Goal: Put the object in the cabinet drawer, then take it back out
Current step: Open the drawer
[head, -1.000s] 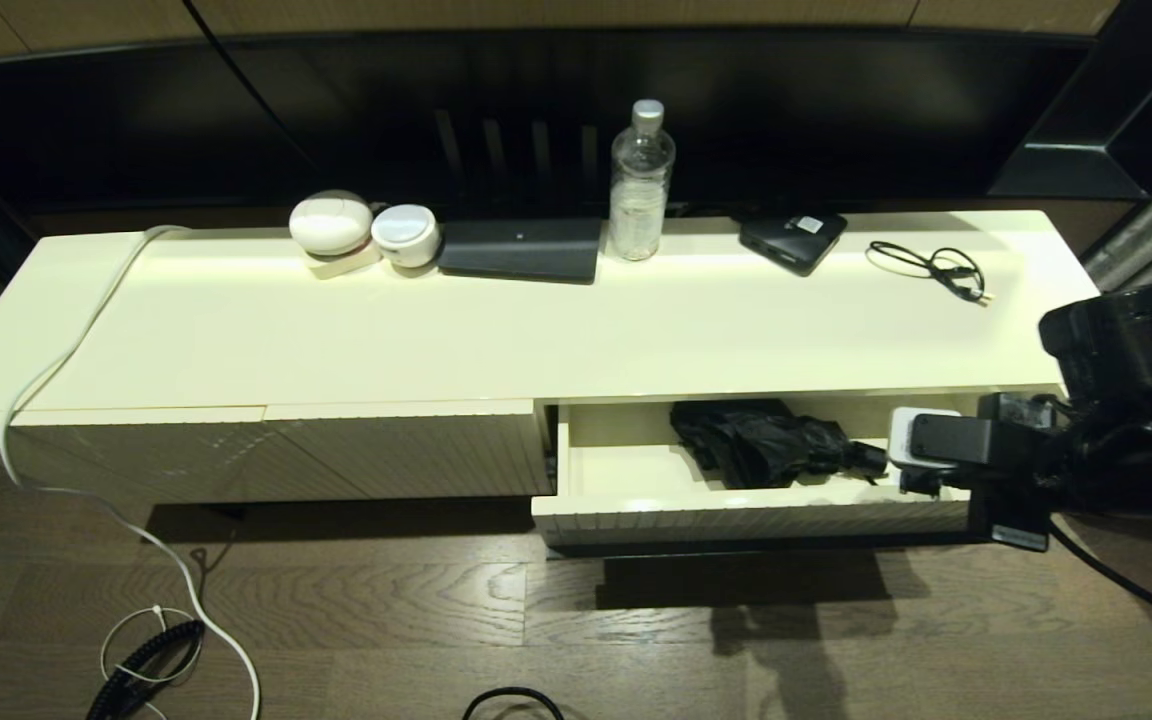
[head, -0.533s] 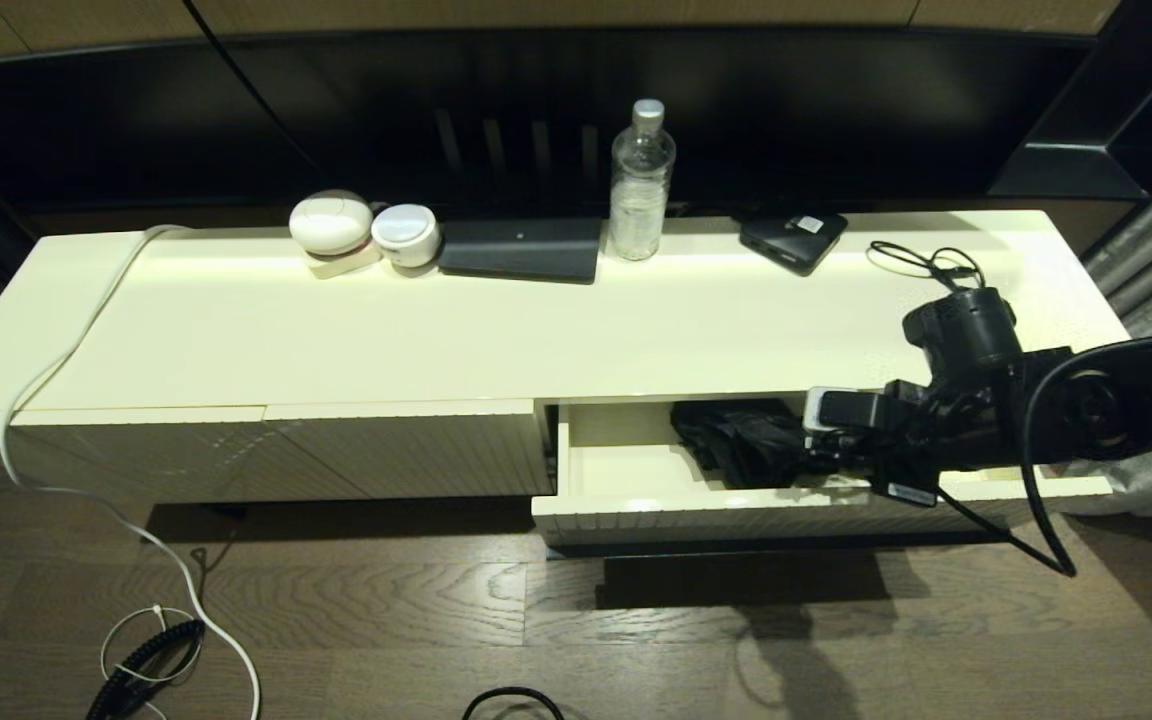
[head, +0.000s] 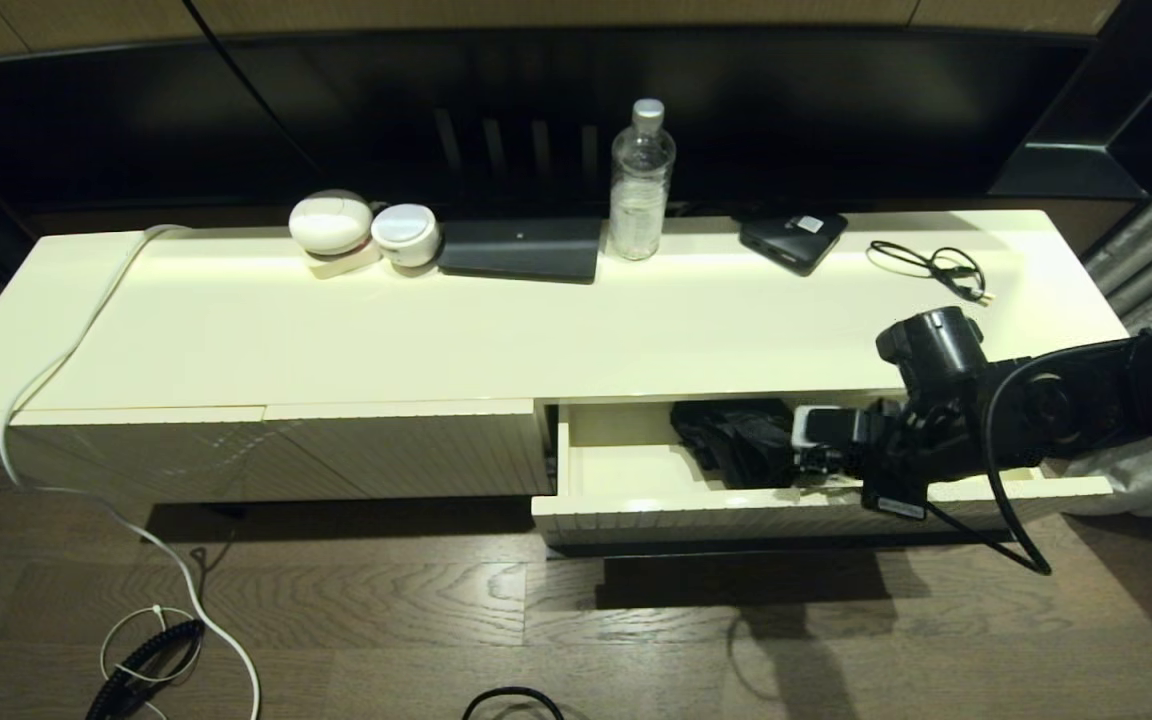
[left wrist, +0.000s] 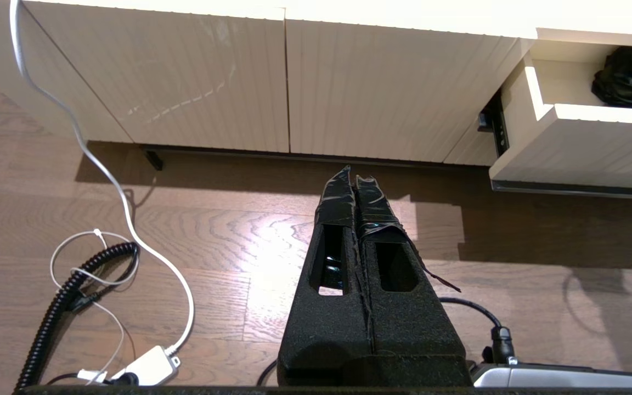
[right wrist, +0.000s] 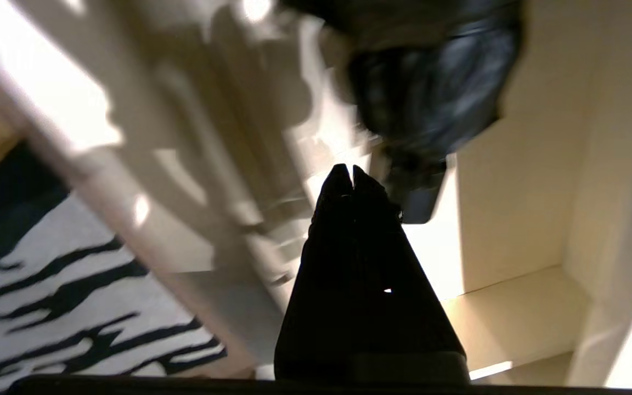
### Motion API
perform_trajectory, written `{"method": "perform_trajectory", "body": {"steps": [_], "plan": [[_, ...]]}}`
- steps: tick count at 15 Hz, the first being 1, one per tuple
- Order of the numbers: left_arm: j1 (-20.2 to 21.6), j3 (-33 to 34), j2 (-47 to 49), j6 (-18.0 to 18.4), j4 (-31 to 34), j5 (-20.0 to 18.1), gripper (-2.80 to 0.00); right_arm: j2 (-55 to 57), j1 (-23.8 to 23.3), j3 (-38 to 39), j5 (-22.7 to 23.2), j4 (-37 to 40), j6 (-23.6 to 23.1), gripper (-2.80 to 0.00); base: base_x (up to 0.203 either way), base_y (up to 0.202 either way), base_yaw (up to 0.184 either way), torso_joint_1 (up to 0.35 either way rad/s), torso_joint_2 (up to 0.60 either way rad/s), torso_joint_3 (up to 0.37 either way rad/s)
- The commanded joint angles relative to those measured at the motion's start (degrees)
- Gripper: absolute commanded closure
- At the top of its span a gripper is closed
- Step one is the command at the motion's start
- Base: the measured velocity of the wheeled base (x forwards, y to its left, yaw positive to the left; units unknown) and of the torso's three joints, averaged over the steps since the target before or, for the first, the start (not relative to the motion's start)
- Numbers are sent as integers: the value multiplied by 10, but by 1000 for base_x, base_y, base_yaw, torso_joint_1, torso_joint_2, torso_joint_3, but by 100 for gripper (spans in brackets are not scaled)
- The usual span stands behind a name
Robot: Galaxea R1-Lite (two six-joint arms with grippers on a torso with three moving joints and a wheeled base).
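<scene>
Nearest, along the bottom of the head view, runs a dark wood floor (head: pixel 636 620) with a white cable (head: pixel 56 490) trailing down the left side and a coiled black cord (head: pixel 141 655) in the lower left corner. The left gripper (left wrist: pixel 355 178) hangs low over this floor in its wrist view, fingers pressed together and holding nothing, facing the closed ribbed panels (head: pixel 266 450) of the cabinet. Above the floor, right of centre in the head view, the cabinet drawer (head: pixel 736 520) stands pulled open, its ribbed front toward the camera. Inside it lies the black umbrella (head: pixel 736 440), bundled against the back half of the drawer, roughly in the middle of its width. The right arm comes in from the right edge of the frame, and the right gripper (right wrist: pixel 346 174) sits inside the drawer just beside the umbrella's handle end; in its wrist view the two fingertips meet with nothing between them, the umbrella's short handle (right wrist: pixel 417 197) close alongside. Farther back, on the cream cabinet top (head: pixel 496 330), stand two white round devices (head: pixel 361 230), a flat dark box (head: pixel 521 250), a clear bottle (head: pixel 641 185), a small black box with a white label (head: pixel 793 238) and a thin black cable loop (head: pixel 931 268).
</scene>
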Motion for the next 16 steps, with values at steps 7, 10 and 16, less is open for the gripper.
{"method": "perform_trajectory", "body": {"steps": [7,10,16], "plan": [[0,0,-1,0,0,0,0,-48,15,82,3,17,-4,0,0,0,0,0,0,0],[0,0,-1,0,0,0,0,-51,15,124,3,11,-5,0,0,0,0,0,0,0],[0,0,-1,0,0,0,0,-70,15,173,4,-1,-10,0,0,0,0,0,0,0]]}}
